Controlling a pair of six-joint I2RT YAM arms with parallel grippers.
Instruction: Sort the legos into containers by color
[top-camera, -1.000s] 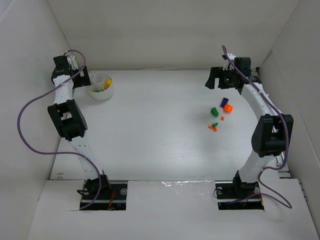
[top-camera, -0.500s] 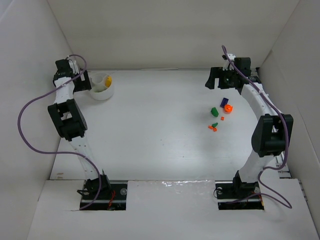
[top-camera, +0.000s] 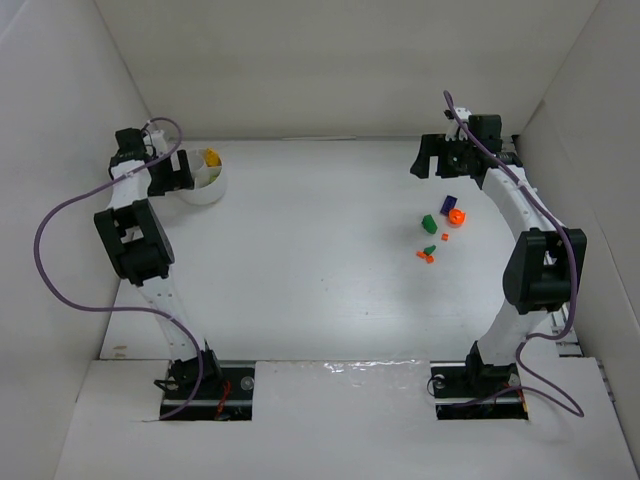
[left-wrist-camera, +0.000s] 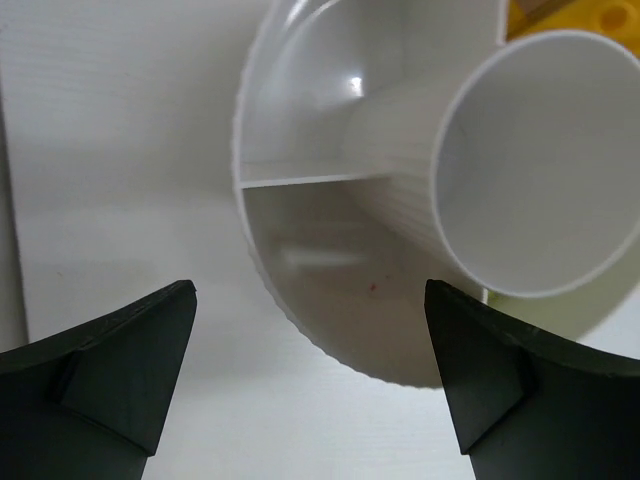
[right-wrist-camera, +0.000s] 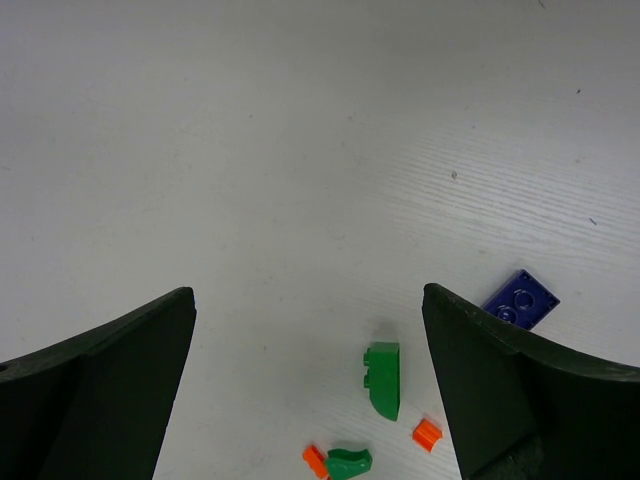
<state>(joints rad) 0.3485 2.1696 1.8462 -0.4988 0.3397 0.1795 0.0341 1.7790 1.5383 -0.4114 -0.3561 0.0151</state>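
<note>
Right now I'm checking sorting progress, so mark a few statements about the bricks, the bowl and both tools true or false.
The left tool is open and empty. True.
A yellow plastic brick lies in the small round white sectioned bowl. True.
The dark blue flat brick is in that bowl. False: it lies on the white table.
The right tool grips the green curved brick. False: it is open; that brick lies on the table.

Bowl (top-camera: 207, 191) far left; legos (top-camera: 428, 221) clustered right, well apart.
</note>
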